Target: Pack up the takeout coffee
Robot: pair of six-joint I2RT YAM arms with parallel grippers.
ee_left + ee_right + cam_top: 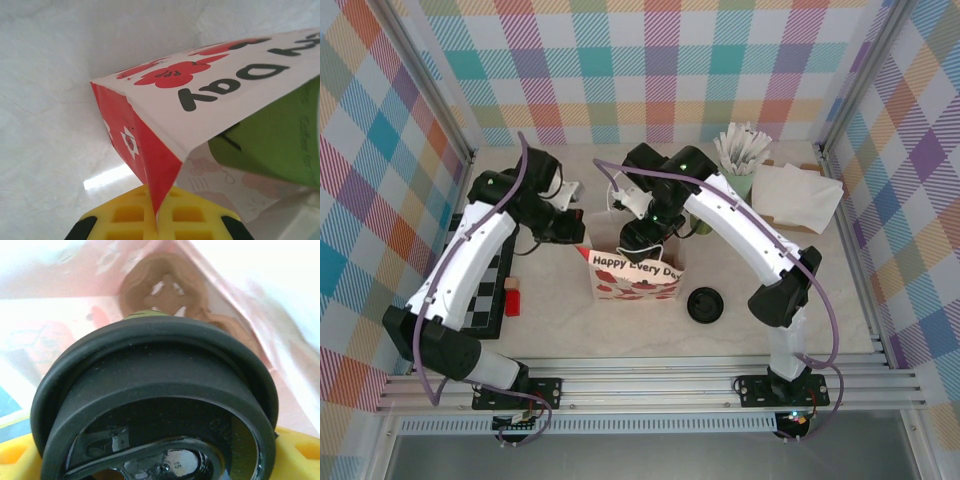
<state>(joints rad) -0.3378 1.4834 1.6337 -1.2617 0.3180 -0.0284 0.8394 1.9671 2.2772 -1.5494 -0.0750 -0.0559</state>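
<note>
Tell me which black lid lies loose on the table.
The round black plastic lid right of the printed paper bag; the other black lid caps the green paper cup inside that bag.

**Robot test booth**

Plaid walls on metal rails box in a pale table. A left arm and a right arm are bolted at its near edge, among staged props: paper bag, napkins, stirrers.

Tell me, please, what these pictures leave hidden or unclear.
Left wrist view: takeout coffee cut off by the right edge and the bag.
Right wrist view: bag floor hidden behind the coffee's lid; right claw mostly cut off.
Top view: bag's contents hidden under the right arm.
</note>
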